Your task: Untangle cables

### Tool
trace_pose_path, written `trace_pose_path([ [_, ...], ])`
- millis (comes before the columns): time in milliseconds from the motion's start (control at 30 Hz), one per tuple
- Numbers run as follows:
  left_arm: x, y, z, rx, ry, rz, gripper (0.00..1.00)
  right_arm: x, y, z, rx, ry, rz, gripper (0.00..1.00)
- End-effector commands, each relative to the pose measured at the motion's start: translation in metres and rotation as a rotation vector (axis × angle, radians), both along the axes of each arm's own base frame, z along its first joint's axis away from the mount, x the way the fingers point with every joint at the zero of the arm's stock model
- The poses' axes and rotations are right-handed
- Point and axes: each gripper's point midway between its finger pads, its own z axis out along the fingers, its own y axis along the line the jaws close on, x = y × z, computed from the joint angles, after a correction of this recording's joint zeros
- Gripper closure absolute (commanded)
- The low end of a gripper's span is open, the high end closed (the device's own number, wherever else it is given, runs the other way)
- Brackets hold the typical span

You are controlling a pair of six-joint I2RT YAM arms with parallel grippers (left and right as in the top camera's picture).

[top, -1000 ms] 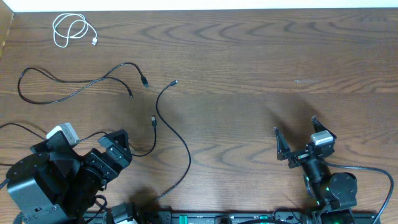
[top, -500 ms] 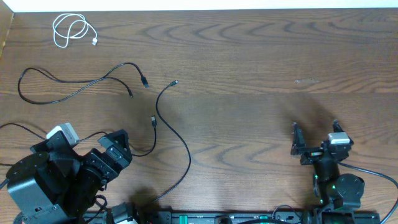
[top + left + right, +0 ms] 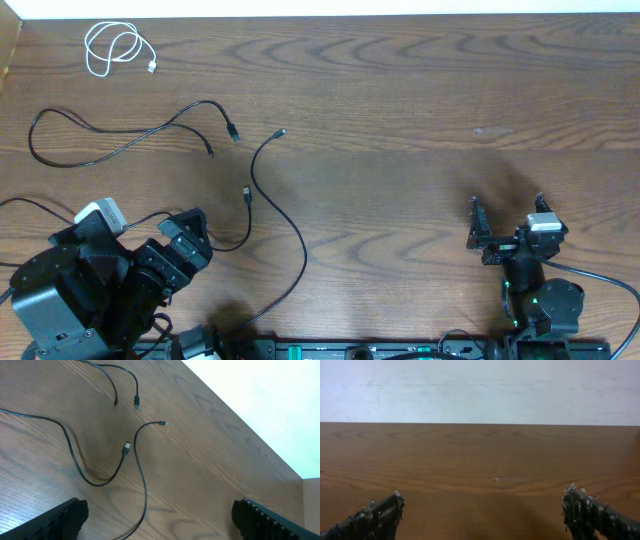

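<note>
Fingers (image 3: 478,225) spread to full width on both grippers, nothing gripped.

Overhead: at the near-left corner of the table (image 3: 400,90), left gripper (image 3: 190,238) wide open and empty, angled toward the middle. Near the front edge on the right, right gripper (image 3: 507,212) equally agape and empty, well apart from every cable. At the far-left corner, white cable (image 3: 110,50) coiled alone. Below it, looped black cable (image 3: 231,130) stretched left to right, both plug ends near each other toward the middle. Right of those ends, S-curved black cable (image 3: 302,248) running from its plug down to the front edge. Just left of that curve, third black cable (image 3: 247,192), plug uppermost, dipping down and passing close by the left gripper; touching or not, impossible to tell.

Left wrist: dark fingers (image 3: 65,517) at both lower corners, S-curved black cable running over the wood between. Ahead, third black cable (image 3: 126,449) in a U-shaped dip, S-curved black cable (image 3: 162,423) beside it without touching, looped black cable (image 3: 136,402) with its two ends farther off.

Right wrist: fingers (image 3: 375,517) at both lower corners, wide gap between, wood-grain table (image 3: 480,460) ahead and a pale wall (image 3: 480,385) beyond.
</note>
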Motion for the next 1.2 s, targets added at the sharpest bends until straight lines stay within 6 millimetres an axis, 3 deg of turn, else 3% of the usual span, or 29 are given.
trace_pose_path([
  [0,-0.0001,-0.0010,0.0000,0.009,-0.001,-0.013,0.03,-0.0002,-0.0013,-0.0019,0.006,0.004,-0.020,0.01],
  [1167,-0.0001,-0.0010,0.0000,0.009,-0.001,-0.013,0.03,-0.0002,-0.0008,-0.0015,-0.058,0.000,-0.016,0.01],
])
